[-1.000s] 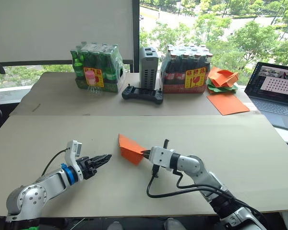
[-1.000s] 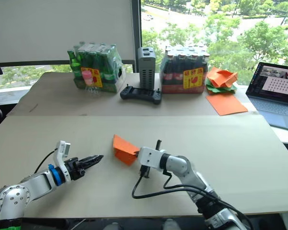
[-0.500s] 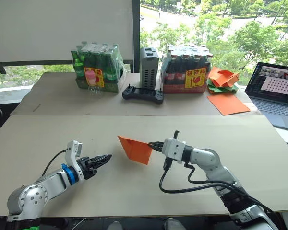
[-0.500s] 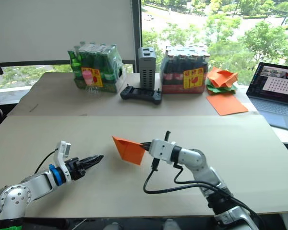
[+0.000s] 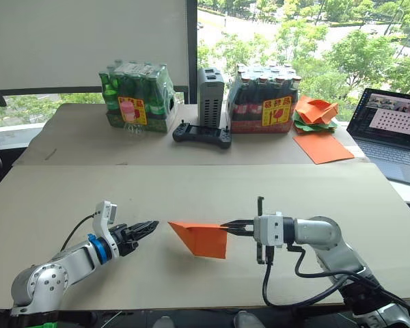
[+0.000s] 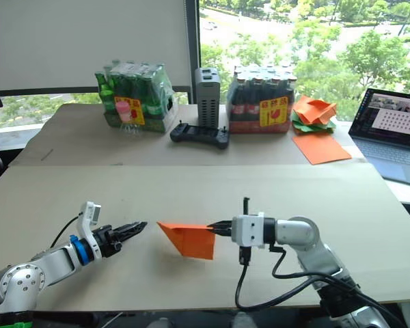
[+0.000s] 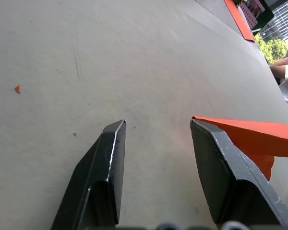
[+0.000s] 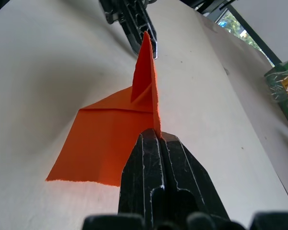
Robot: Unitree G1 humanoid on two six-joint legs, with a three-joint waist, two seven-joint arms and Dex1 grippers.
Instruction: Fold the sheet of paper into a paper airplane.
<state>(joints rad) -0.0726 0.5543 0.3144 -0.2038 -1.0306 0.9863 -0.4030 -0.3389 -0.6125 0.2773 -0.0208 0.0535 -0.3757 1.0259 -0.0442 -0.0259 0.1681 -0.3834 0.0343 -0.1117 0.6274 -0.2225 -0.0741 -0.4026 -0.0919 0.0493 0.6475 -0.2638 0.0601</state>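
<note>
Right tool (image 5: 227, 225) of mine is pinching the right end of the sheet of paper's (image 5: 203, 238) upper edge; its long axis runs sideways, pointed tip aimed at my left tool (image 5: 150, 226), spread and nearer that tip, just short of it above the surface (image 5: 191, 184).

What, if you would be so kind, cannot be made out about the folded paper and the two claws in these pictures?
- Sheet of paper: its underside and layer count are hidden in the eye views; in the left wrist view a claw finger covers part of it.
- Right claw: in the right wrist view its shut fingers hide the pinched edge.
- Left claw: its exact distance from the paper's tip cannot be judged.
- Laptop: cut off by the eye view's edge.
</note>
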